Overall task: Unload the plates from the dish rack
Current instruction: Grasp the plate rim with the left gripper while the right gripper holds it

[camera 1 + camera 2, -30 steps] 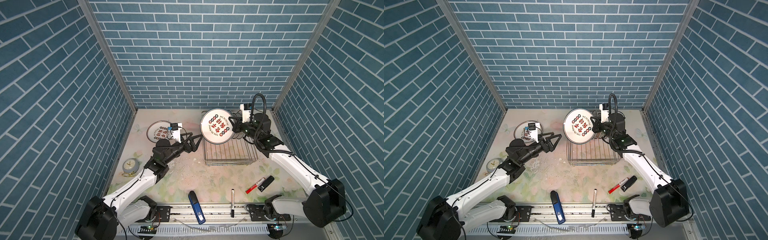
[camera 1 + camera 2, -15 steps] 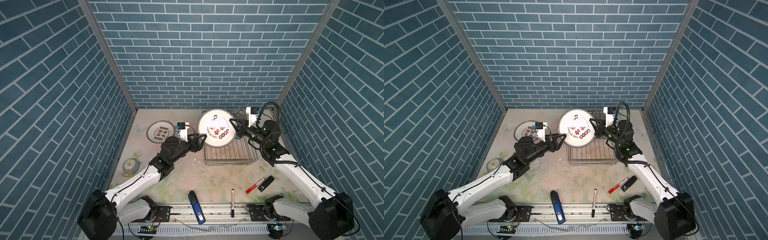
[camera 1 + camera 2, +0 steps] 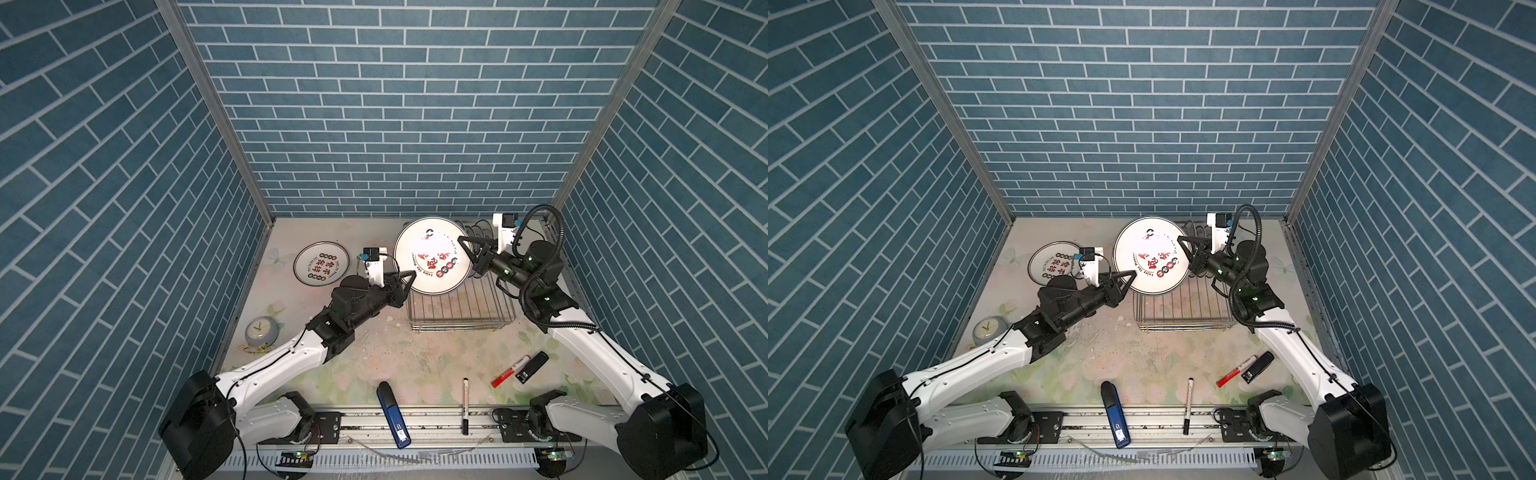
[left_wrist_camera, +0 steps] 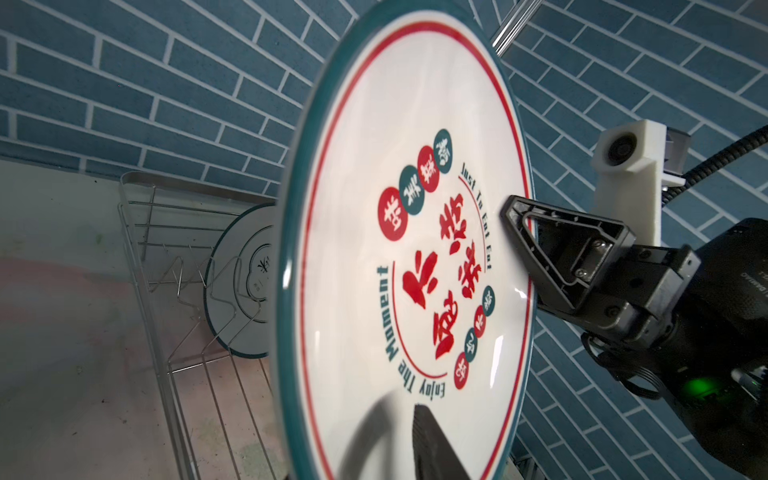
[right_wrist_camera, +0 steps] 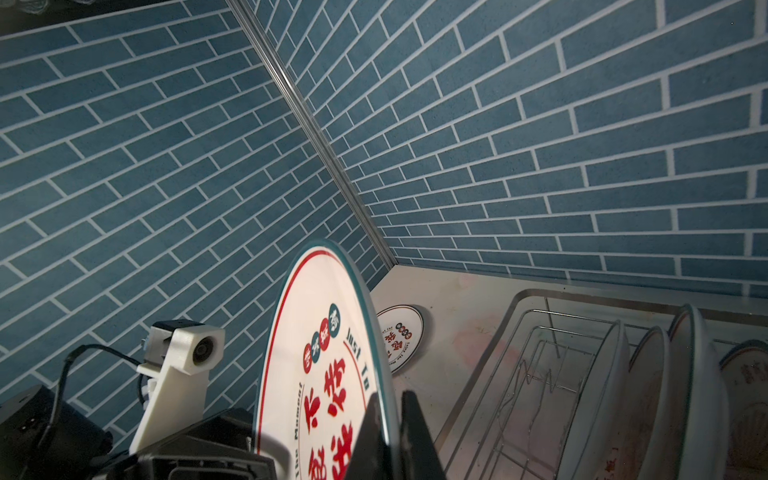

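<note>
Held plate [image 4: 415,124] looks like glazed ceramic, super glossy with glare spots. Dish rack [image 3: 461,309] is thin shiny metal wire. Brick-pattern walls [image 4: 166,83] look matt, kinda grainy.

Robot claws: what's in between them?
A big white plate, held up on edge. Both top views show the right gripper pinching one rim, the left gripper at the opposite rim.

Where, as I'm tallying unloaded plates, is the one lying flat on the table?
In both top views the flat plate lies at the back left, left of the dish rack.
</note>
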`<state>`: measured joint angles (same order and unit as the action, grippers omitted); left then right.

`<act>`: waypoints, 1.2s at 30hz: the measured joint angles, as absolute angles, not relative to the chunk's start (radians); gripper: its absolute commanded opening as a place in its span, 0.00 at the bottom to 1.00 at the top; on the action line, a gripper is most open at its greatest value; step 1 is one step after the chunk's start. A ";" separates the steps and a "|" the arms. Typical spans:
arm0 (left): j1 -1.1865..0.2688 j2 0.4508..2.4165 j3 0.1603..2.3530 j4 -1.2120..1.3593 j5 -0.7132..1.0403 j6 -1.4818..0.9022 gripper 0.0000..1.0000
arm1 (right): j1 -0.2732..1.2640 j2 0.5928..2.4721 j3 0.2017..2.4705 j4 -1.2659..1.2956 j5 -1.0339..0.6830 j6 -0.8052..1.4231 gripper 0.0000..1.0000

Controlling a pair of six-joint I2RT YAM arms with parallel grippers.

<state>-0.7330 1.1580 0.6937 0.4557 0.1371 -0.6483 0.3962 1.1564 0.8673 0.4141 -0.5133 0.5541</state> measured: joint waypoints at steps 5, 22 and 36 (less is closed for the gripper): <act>-0.733 1.167 0.697 0.451 0.116 -0.654 0.20 | 0.394 1.167 0.867 0.437 -0.521 0.553 0.00; -0.717 1.213 0.699 0.553 0.140 -0.741 0.11 | 0.376 1.201 0.819 0.610 -0.543 0.567 0.00; -0.712 1.215 0.697 0.613 0.151 -0.792 0.00 | 0.369 1.213 0.801 0.701 -0.546 0.583 0.16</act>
<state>-0.7120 1.2148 0.6968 0.6132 0.1509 -0.7918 0.3695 1.2129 0.8009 0.7010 -0.5465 0.5827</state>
